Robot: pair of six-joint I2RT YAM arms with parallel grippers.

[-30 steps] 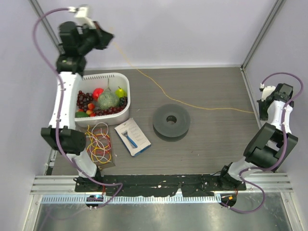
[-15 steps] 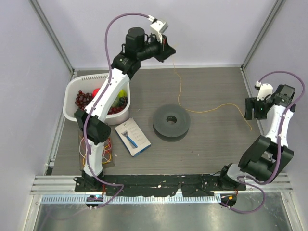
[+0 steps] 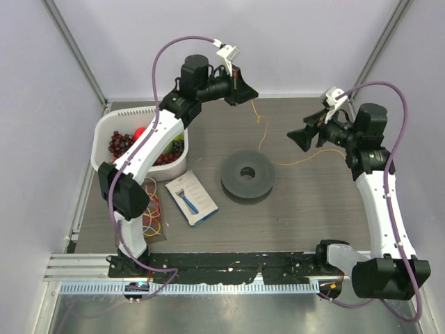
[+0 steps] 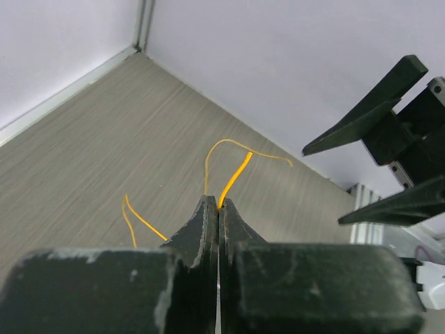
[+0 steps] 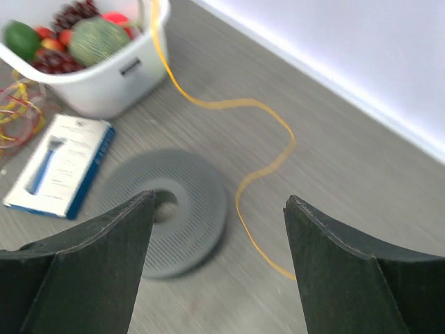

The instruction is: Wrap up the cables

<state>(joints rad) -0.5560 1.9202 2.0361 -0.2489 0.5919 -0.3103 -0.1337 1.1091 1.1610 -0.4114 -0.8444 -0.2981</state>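
Pinching claw: left gripper [image 4: 219, 203], jaws closed on the yellow wire [image 4: 234, 177] at their tips.
Wide claw: right gripper [image 5: 219, 198], jaws spread, holding nothing; wire lies beneath, between them.
Spool [image 3: 247, 175]: below and between both claws.

The wire [image 4: 233, 175] disappears between the pressed-together fingers of the left gripper [image 4: 219, 206]. In the right wrist view the spool [image 5: 174, 209] is blurred and the basket [image 5: 111, 87] runs off the top edge. From above, where wire meets spool seems too fine to tell.
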